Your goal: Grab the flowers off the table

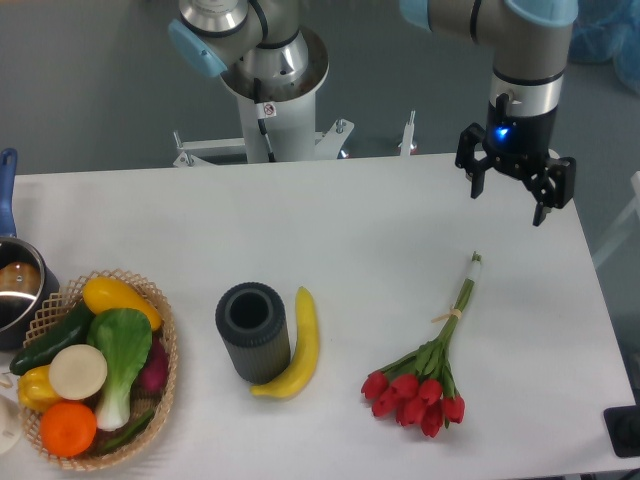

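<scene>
My hand (514,193) upper right of frame, fingers spread, grasping nothing, hanging above white surface (350,230). Red tulip bunch (431,361) lies lower right, below and slightly left of my hand, well apart. Long axis diagonal: stem tips upper right toward hand, buds lower left, pale tie mid-stem. Small sticker on robot base, unreadable; no other writing.

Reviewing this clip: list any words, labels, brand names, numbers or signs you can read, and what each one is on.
No text can be read in this frame.
Small red-and-white round sticker on the white robot base column: a sign of some kind, too small to make out.
Blue light above the black two-finger hand: an indicator, not text.
</scene>
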Robot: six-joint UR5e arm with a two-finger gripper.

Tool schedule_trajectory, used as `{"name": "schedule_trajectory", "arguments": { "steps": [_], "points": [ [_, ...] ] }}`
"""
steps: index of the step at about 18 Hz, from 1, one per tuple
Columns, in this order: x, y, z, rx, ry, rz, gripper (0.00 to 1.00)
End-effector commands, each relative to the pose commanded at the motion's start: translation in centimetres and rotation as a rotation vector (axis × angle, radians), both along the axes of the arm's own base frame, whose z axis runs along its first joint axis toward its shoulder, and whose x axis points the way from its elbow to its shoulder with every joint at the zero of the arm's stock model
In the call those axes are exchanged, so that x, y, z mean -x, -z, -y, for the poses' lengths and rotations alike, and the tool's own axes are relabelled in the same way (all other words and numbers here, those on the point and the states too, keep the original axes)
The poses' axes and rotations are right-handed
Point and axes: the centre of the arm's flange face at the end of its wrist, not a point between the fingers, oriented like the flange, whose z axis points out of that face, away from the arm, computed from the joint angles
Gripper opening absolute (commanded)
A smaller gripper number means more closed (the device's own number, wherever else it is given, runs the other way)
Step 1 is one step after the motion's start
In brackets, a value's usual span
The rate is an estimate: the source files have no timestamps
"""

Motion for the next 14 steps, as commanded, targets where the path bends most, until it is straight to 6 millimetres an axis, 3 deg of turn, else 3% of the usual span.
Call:
{"name": "schedule_trajectory", "arguments": {
  "steps": [6,11,14],
  "points": [
    [-0.7,1.2,0.0,-0.014,-0.005,0.008,1.00],
    [-0.5,0.4,-0.9,-0.130,-0.198,0.049,1.00],
    [-0.8,1.2,-1.3,-0.141,-0.216,0.059,1.00]
  ]
}}
